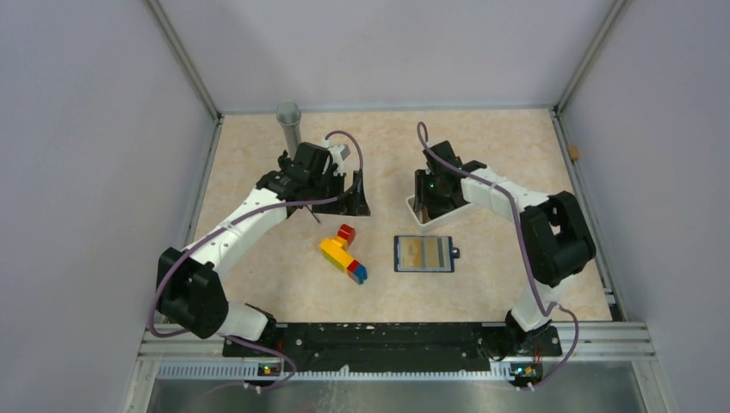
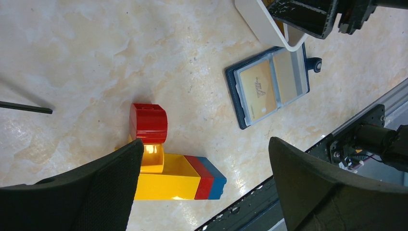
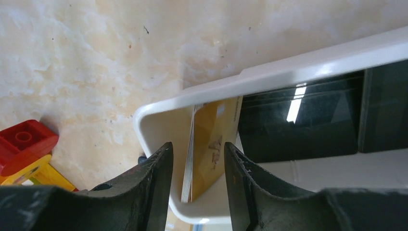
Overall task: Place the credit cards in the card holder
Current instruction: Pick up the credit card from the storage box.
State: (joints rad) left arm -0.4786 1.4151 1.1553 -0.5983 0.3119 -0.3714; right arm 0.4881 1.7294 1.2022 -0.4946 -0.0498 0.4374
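The navy card holder (image 1: 423,254) lies open on the table, also seen in the left wrist view (image 2: 269,86), with a yellow-gold card (image 2: 258,89) in one slot and a greyish panel (image 2: 291,72) beside it. More credit cards (image 3: 211,144) stand on edge in a stack inside the white tray (image 3: 288,72), a yellow-gold one facing out. My right gripper (image 3: 197,149) reaches down into that tray, open, its fingers on either side of the stack with a gap on both sides. My left gripper (image 2: 206,144) hangs wide open over the toy bricks, holding nothing.
A block of red, yellow and blue toy bricks (image 1: 344,254) lies left of the card holder. The white tray (image 1: 417,215) sits behind it. A grey cylinder (image 1: 288,120) stands at the back left. A thin black stick (image 2: 24,107) lies on the table.
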